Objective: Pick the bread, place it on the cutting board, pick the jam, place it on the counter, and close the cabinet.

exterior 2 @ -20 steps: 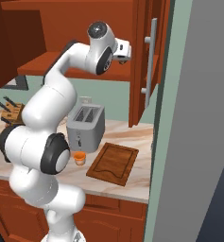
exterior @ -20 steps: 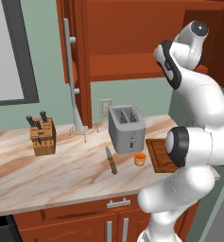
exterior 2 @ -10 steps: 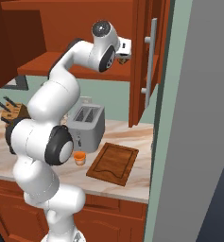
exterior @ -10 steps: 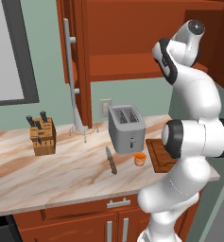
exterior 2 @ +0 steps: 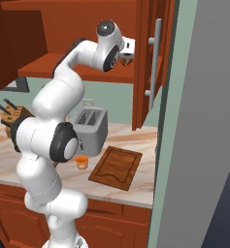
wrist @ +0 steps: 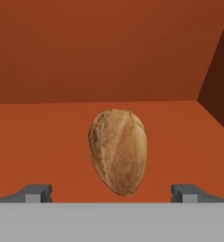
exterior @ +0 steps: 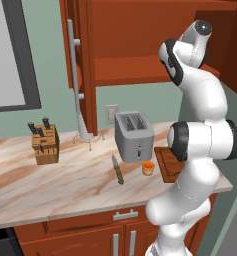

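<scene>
Hand view shows the bread [wrist: 118, 151], one egg-shaped brown loaf, lying on the cabinet [wrist: 61, 137] shelf dead ahead at 12 o'clock, its long axis running up and down in the view. The pincer [wrist: 111, 191] is spread wide, with a fingertip [wrist: 35, 193] at 8 o'clock of the loaf and the other at 4 o'clock, neither touching the crust. I judge the loaf light, with a firm, rough crust that should not slip, though a hard squeeze could dent it; its middle looks like the best place to hold it. From the right base view, the pincer [exterior 2: 126, 59] sits up inside the open cabinet [exterior 2: 146, 63]. Below, on the counter [exterior 2: 136, 186], lie one cutting board [exterior 2: 117, 167], one jam [exterior 2: 81, 162] jar just at 9 o'clock of it, and one toaster [exterior 2: 90, 128] behind. Left base view adds one knife [exterior: 117, 169] and one knife block [exterior: 45, 145].
</scene>
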Motion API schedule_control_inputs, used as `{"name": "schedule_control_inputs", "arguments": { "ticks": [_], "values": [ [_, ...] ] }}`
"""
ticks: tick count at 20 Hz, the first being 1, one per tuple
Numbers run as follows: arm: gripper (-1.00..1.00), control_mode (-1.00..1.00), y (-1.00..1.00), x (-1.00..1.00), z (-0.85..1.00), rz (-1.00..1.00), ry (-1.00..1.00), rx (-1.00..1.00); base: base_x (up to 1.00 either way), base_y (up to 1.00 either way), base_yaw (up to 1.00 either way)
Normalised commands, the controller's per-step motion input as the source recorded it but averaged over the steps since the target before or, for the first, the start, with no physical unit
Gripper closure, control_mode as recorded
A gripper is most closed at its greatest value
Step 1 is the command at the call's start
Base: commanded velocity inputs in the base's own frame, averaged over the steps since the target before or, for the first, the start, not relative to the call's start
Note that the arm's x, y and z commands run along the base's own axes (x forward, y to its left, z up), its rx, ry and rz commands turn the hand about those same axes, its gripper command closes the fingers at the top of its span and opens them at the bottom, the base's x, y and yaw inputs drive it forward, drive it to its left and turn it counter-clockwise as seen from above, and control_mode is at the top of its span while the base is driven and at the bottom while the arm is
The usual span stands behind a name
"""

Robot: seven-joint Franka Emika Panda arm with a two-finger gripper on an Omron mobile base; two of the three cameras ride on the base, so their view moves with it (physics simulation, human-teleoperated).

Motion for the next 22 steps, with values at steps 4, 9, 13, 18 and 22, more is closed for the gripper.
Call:
{"name": "schedule_control_inputs", "arguments": {
  "ticks": [4, 9, 13, 18, 22],
  "values": [
    [-1.0, -1.0, -0.01, 0.23, 0.0, 0.0, 0.0, 0.0, 0.0, 0.0, 0.0],
    [-1.0, -1.0, -0.04, 0.21, 0.0, 0.0, 0.0, 0.0, 0.0, 0.0, 0.0],
    [-1.0, -1.0, -0.04, 0.22, 0.0, 0.0, 0.0, 0.0, 0.0, 0.0, 0.0],
    [-1.0, -1.0, -0.05, 0.2, 0.0, 0.0, 0.0, 0.0, 0.0, 0.0, 0.0],
    [-1.0, -1.0, -0.04, 0.18, 0.0, 0.0, 0.0, 0.0, 0.0, 0.0, 0.0]
  ]
}}
